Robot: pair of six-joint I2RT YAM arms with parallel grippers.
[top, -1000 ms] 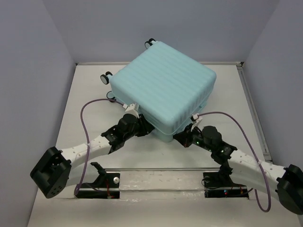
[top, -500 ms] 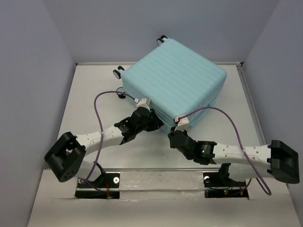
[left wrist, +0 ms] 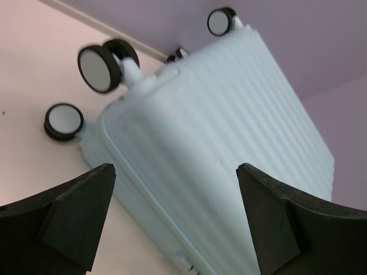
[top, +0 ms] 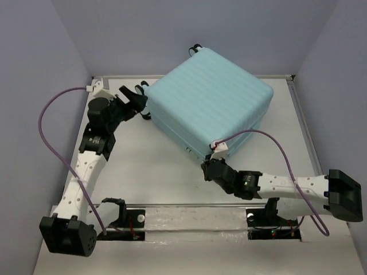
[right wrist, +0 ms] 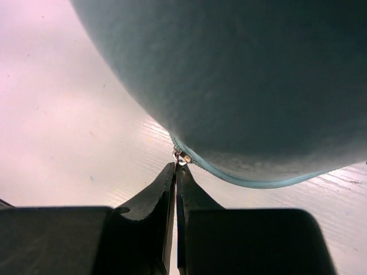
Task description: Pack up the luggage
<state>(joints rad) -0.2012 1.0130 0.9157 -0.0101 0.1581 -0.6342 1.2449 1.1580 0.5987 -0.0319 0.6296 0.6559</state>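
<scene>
My right pincer (right wrist: 176,167) clamps the zipper pull (right wrist: 182,156), my left pincer (left wrist: 175,172) gapes released; the luggage (top: 209,100) looks a stiff, slick, bulky shell, best worked by that pull.

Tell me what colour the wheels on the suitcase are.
The wheels are black with pale, whitish faces, clearest in the left wrist view.

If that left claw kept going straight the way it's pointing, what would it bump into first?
Most likely the luggage: its ribbed shell fills the view between the left gripper's open jaws. How far off it lies is unclear.
</scene>
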